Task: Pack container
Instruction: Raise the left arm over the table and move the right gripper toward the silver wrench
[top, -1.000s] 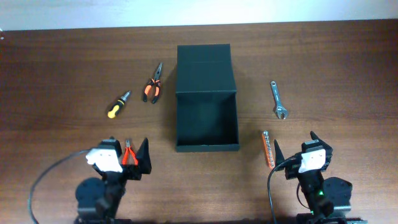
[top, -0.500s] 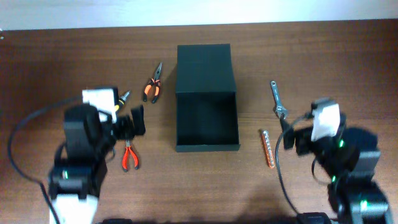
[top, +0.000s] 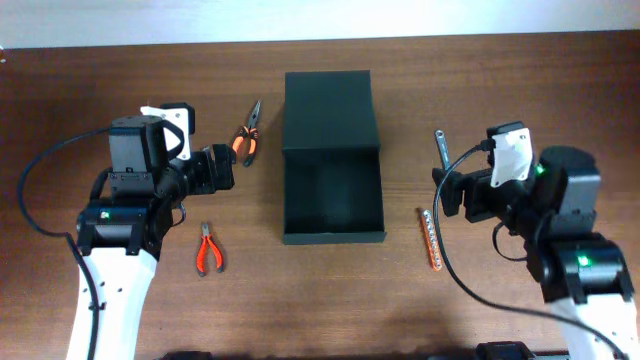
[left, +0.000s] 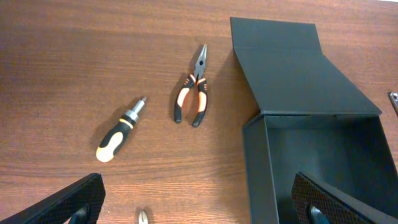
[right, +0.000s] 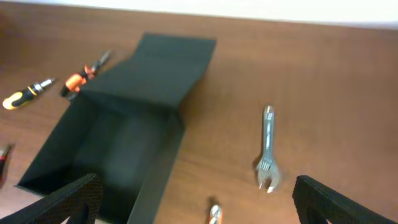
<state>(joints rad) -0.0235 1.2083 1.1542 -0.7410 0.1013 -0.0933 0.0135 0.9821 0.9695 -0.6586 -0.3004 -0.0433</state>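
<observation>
A: Surface (top: 90, 90), entry?
B: Dark brown wood, grain running left to right. It fills nearly all of every view.
A: Past its far edge?
B: A pale strip (top: 320, 18) runs along the top of the overhead view and looks white from the right wrist. Wall or floor, cannot tell.
A: Light?
B: Even and soft. Shadows are short and weak, with a mild sheen on the wood.

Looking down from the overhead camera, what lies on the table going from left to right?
red-handled pliers → orange-handled needle-nose pliers → dark green container → slim orange strip
</observation>
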